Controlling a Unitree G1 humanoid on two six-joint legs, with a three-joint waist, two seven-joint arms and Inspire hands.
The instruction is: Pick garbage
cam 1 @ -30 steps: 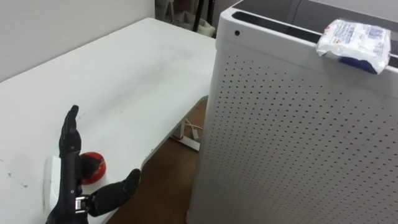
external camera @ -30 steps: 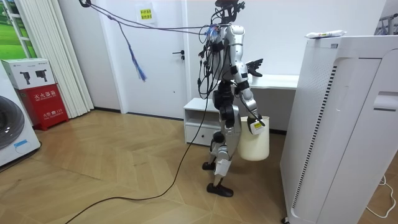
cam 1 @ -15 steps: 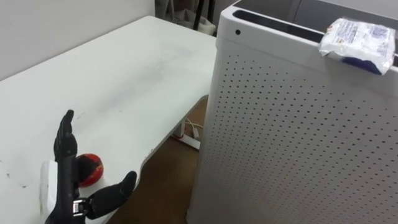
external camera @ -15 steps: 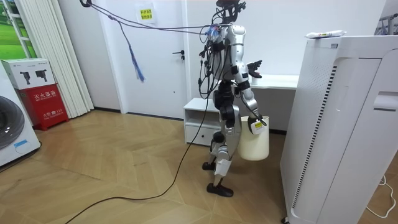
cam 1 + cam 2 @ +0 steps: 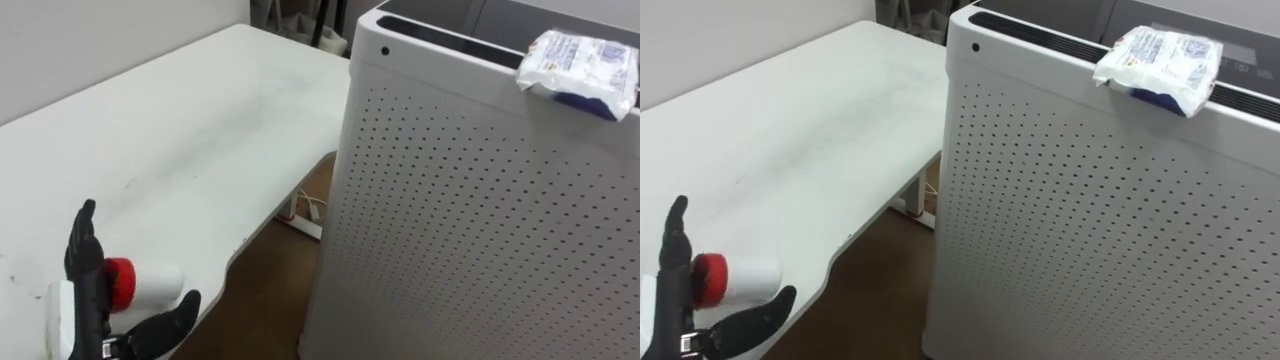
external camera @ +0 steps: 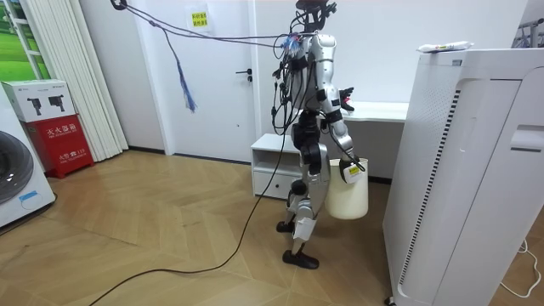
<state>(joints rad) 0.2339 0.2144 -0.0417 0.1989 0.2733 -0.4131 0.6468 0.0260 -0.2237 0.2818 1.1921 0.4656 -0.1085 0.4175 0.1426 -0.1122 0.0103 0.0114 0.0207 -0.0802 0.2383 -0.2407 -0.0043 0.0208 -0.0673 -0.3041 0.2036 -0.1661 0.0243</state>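
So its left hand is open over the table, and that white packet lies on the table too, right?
Not quite: the packet lies on top of the perforated cabinet, not on the table, as the left eye view shows. The left hand is indeed open over the table.

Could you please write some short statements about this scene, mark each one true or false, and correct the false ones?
1. The left hand is open at a red-capped bottle on the white table. True.
2. The plastic packet lies on the table. False: it lies on top of the tall perforated appliance.
3. The right hand hangs low and holds a white bucket. True.
4. The robot stands in front of the washing machine. False: it stands at the white table, next to the tall appliance.
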